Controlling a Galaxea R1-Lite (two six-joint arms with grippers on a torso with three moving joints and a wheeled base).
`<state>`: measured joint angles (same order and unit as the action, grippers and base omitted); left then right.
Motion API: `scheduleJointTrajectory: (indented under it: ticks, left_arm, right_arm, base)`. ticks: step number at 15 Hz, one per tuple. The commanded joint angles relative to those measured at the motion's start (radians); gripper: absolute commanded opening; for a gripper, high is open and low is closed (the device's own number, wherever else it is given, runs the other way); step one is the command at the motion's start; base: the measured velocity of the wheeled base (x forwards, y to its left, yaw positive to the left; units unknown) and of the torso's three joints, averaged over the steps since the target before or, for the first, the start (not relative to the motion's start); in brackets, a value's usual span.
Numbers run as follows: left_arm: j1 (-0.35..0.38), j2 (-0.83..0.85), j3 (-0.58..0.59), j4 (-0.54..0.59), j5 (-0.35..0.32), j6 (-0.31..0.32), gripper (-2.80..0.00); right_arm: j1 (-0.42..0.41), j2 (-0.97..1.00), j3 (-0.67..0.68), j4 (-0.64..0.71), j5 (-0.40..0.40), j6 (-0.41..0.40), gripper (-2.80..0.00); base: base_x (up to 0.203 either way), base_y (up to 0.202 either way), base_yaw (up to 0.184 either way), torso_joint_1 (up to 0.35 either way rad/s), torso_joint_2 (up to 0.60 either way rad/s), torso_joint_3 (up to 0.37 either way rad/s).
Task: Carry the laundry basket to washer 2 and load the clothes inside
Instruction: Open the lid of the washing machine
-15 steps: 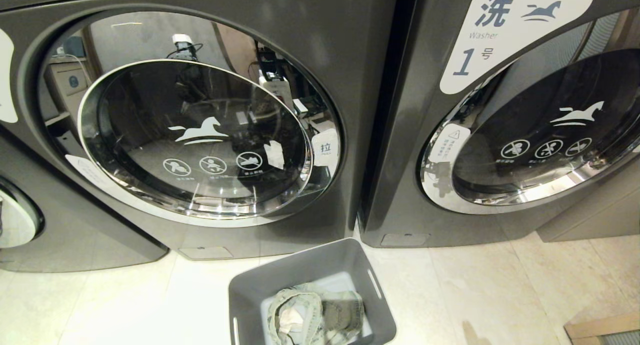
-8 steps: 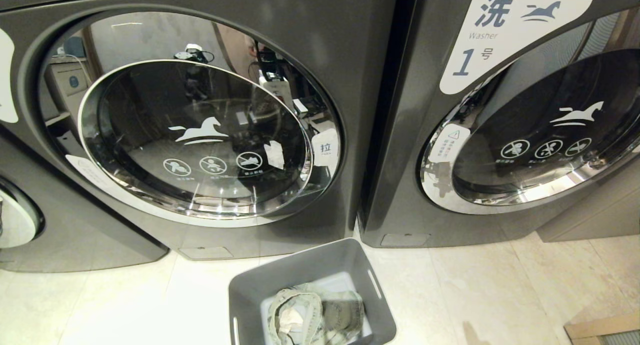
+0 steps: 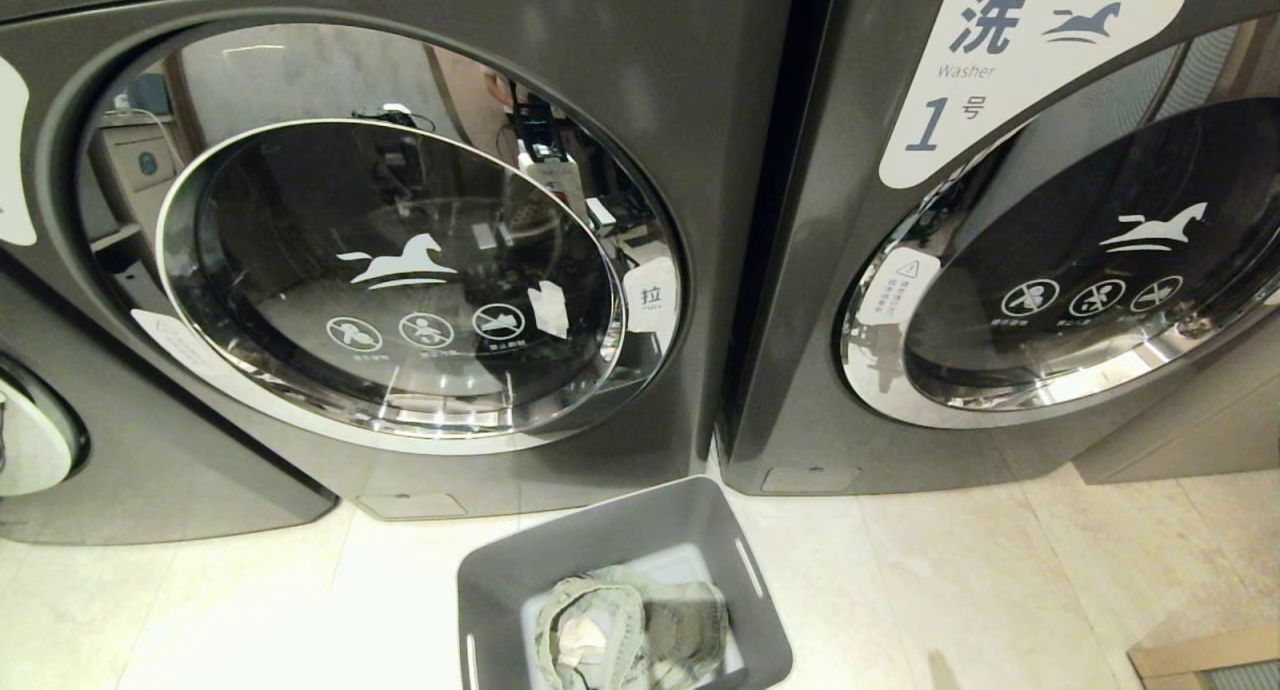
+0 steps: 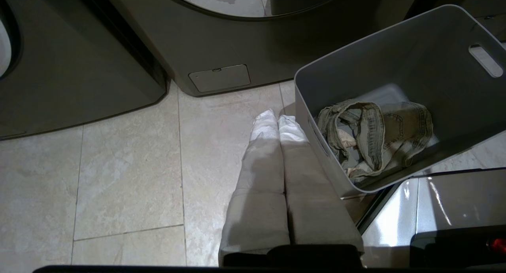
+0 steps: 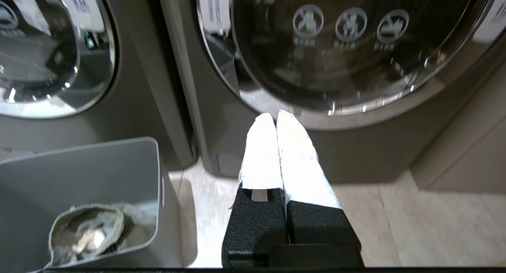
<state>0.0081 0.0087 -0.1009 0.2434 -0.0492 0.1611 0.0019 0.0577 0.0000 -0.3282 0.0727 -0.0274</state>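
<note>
Nothing on the floor has moved since a second ago; only the dark shape mirrored in the door glass has shifted. Basket (image 3: 620,580) sits on the floor by washer 2 (image 3: 400,270), with the clothes (image 3: 632,630) inside. Left gripper (image 4: 278,120) hangs beside the basket, fingers pressed together and empty. Right gripper (image 5: 275,120) points at washer 1 (image 3: 1000,270), also closed and empty. The door looks shut, so loading could fail until it opens. Washer 2's label is cut off.
</note>
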Motion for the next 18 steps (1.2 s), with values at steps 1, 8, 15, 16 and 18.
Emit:
scheduleJointTrajectory:
  ticks: [1,8,15,16,18]
  left_arm:
    - [0.000,-0.009,0.001,0.007,-0.001,0.002,-2.80]
    - [0.001,-0.009,0.001,0.007,0.000,-0.006,-2.80]
    - [0.001,-0.009,0.003,0.007,-0.001,-0.001,-2.80]
    - [0.000,-0.009,0.003,0.007,0.000,-0.005,-2.80]
    - [0.000,-0.009,0.003,0.005,0.000,-0.003,-2.80]
  right_arm:
    - [0.003,-0.057,0.040,-0.022,-0.008,0.000,-2.80]
    - [0.003,-0.056,0.040,0.009,-0.077,0.041,-2.80]
    - [0.003,-0.056,0.040,0.009,-0.077,0.041,-2.80]
    - [0.003,-0.056,0.040,0.009,-0.077,0.042,-2.80]
    - [0.003,-0.056,0.040,0.009,-0.077,0.043,-2.80]
  base:
    - [0.000,0.000,0.000,0.000,0.00,0.000]
    - [0.000,0.000,0.000,0.000,0.00,0.000]
    - [0.000,0.000,0.000,0.000,0.00,0.000]
    - [0.000,0.000,0.000,0.000,0.00,0.000]
    - [0.000,0.000,0.000,0.000,0.00,0.000]
